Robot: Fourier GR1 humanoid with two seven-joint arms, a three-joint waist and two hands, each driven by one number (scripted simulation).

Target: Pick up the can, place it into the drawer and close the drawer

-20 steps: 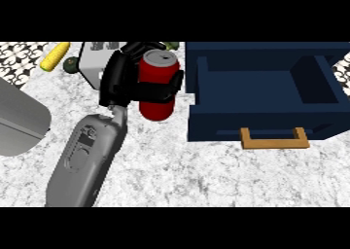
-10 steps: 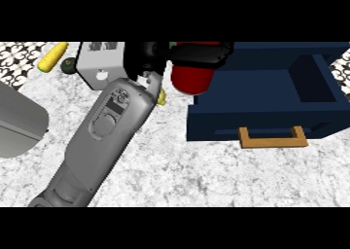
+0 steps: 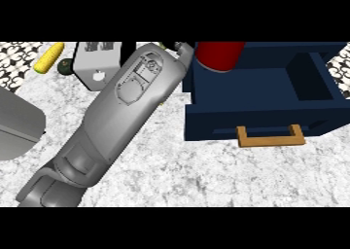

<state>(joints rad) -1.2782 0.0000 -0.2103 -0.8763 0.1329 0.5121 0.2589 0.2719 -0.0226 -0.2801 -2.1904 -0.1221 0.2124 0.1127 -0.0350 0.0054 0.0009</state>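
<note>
Stretching toward 1 o'clock, the grey forearm (image 3: 117,116) hides its robot hand, so its grip cannot be told. The red can (image 3: 219,55), cut off at 12 o'clock, sits over the open drawer (image 3: 260,114).

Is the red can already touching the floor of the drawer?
Cannot tell. In the head view the can overlaps the open drawer, but looking down shows neither contact nor gap.

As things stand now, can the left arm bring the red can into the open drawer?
Probably yes: the red can already hangs over the open blue drawer, and nothing visible blocks the way down.
</note>
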